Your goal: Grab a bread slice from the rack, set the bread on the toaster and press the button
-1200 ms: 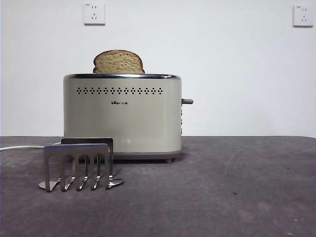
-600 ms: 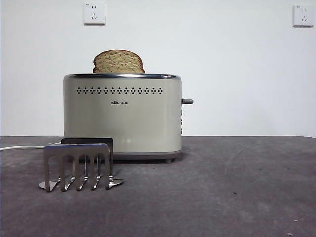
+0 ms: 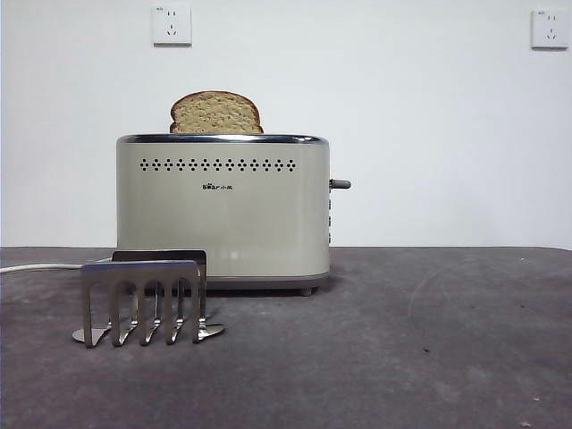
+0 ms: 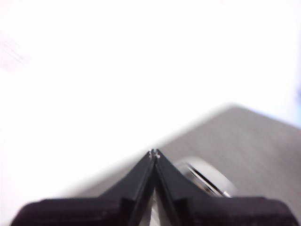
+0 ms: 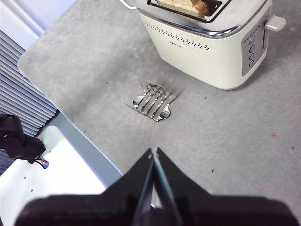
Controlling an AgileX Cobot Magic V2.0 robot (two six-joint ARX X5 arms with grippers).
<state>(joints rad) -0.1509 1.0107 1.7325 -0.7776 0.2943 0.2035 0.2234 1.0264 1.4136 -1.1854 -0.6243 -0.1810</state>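
Standing in the toaster's [image 3: 222,210] slot as before, the bread [image 3: 216,113] has left the rack [image 3: 143,300] empty; nothing on the table moved. Right gripper [image 5: 154,151] waits and left gripper [image 4: 154,152] has risen, fingers pressed together; the lever [image 3: 340,184] looks unpressed.

A: We see only the domed top of the slice of bread [image 3: 216,113]; the toaster [image 3: 222,211] hides the rest.

B: Our left wrist view is blurred, its background washed out.
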